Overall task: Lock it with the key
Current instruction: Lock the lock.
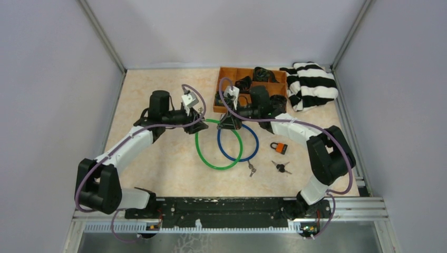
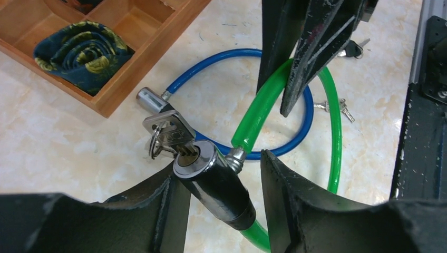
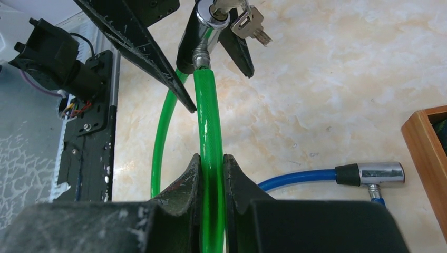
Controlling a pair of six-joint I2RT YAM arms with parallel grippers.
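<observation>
The key (image 2: 171, 134) sits in the lock barrel (image 2: 216, 192), which lies inside the spread left claw (image 2: 219, 174), ungripped. The right claw (image 3: 211, 158) pinches the green cable (image 3: 208, 121), the barrel just ahead of it. Probably left: turning the key and drawing it out. A blue cable (image 2: 295, 142) lies under the right claw, clear of the key; a wooden tray (image 2: 132, 89) beyond

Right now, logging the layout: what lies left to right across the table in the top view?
First the green cable → loose key → padlock → striped cloth.
</observation>
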